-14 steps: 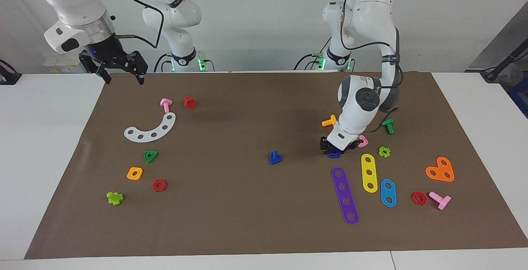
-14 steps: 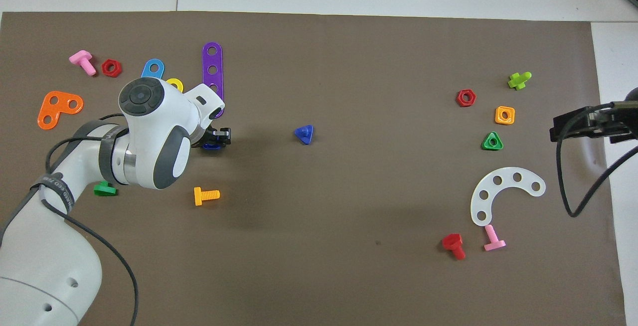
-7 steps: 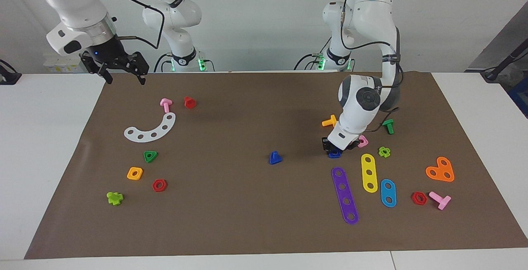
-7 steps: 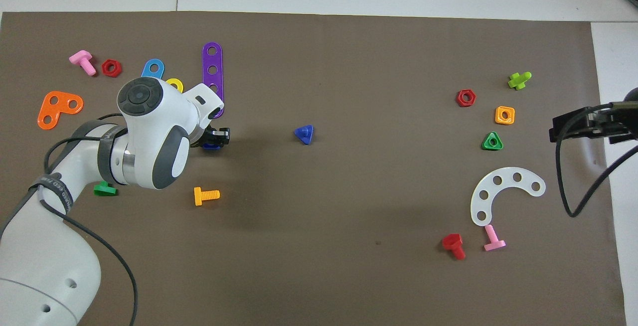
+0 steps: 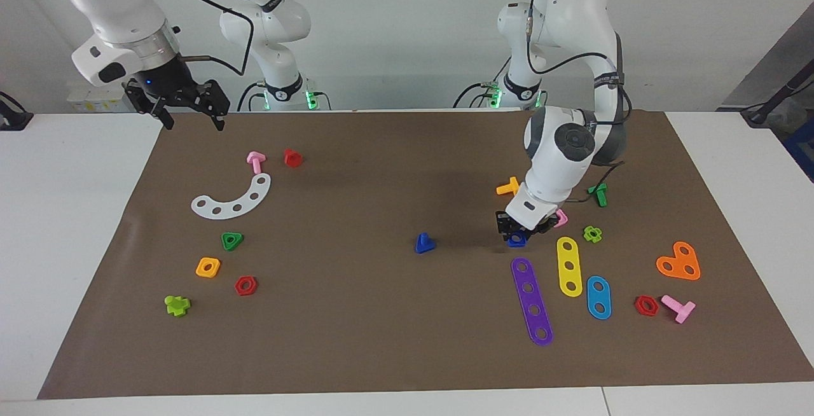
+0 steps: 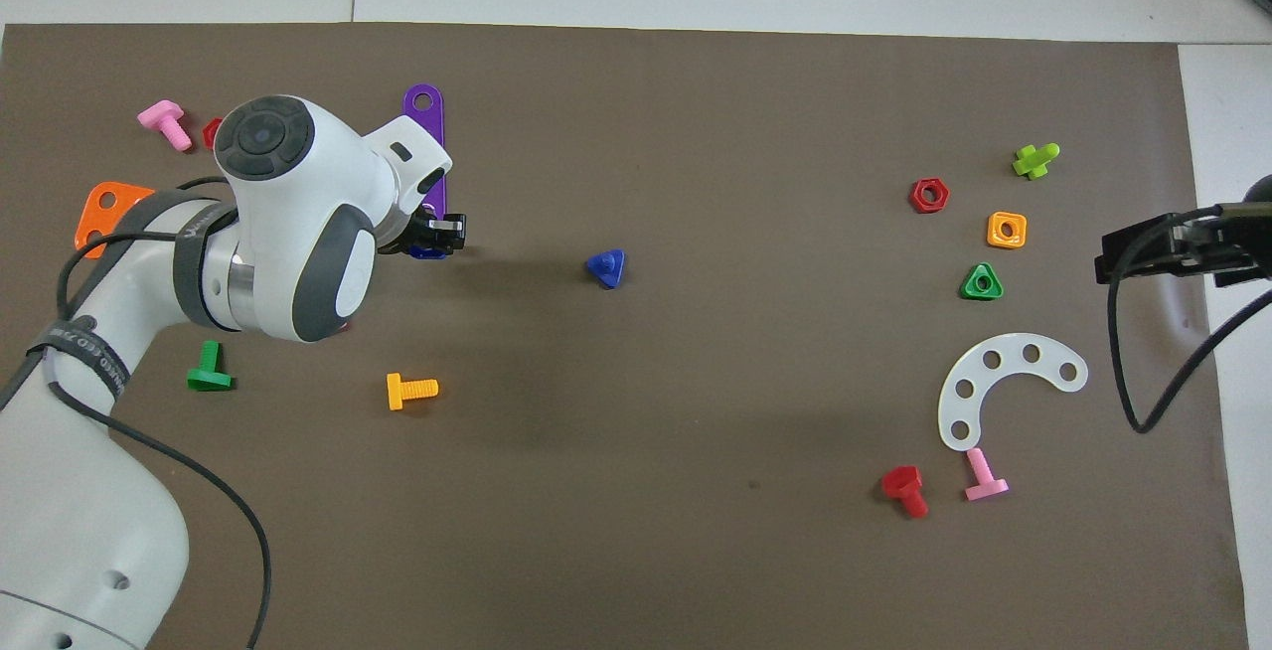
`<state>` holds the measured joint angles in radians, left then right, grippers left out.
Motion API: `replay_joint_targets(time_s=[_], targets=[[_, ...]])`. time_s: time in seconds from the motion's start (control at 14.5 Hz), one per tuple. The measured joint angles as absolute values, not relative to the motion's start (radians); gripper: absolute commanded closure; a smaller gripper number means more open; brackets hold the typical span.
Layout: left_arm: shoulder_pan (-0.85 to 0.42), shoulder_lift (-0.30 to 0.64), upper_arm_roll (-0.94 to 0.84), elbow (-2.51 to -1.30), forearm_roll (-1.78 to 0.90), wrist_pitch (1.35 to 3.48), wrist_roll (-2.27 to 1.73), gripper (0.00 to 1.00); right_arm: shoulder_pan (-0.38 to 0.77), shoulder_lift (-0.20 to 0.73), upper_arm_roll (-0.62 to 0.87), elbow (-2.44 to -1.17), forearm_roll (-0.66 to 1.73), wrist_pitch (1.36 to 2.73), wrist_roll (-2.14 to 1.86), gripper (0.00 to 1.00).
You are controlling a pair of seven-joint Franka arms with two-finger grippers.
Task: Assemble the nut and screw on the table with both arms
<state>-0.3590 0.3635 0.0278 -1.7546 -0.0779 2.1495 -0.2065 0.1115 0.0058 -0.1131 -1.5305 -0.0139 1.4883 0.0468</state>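
My left pincer [image 5: 518, 230] is closed on the nut [image 5: 516, 238], a small dark-blue square piece that hangs just over the brown mat, toward the left arm's end of the table [image 5: 76, 212]. The screw [image 5: 423, 243], dark blue with a triangular head, rests on its head with the stubby shaft pointing up, near the middle of the mat and well apart from the nut.

The left gripper [image 5: 517, 233] has closed on the dark-blue nut [image 5: 516, 238] and lifted it just off the mat, carrying it slightly toward the purple strip [image 5: 531, 301]. The left arm's elbow has risen with it, uncovering the green screw [image 6: 209, 370] and hiding the strips under the claw's wrist.
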Motion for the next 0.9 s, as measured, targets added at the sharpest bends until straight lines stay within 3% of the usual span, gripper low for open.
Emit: replay_joint_targets(time_s=[0.55,0.9], targets=[[-0.545,0.518,0.024,-1.499,-0.111,2.080,-0.398,0.61,0.112,0.006,-0.113,-1.531,-0.014,1.488,0.047,0.00],[-0.585,0.536,0.025,-1.480,-0.115,2.077,-0.415,0.61,0.112,0.006,-0.113,-1.531,-0.014,1.488,0.047,0.00]])
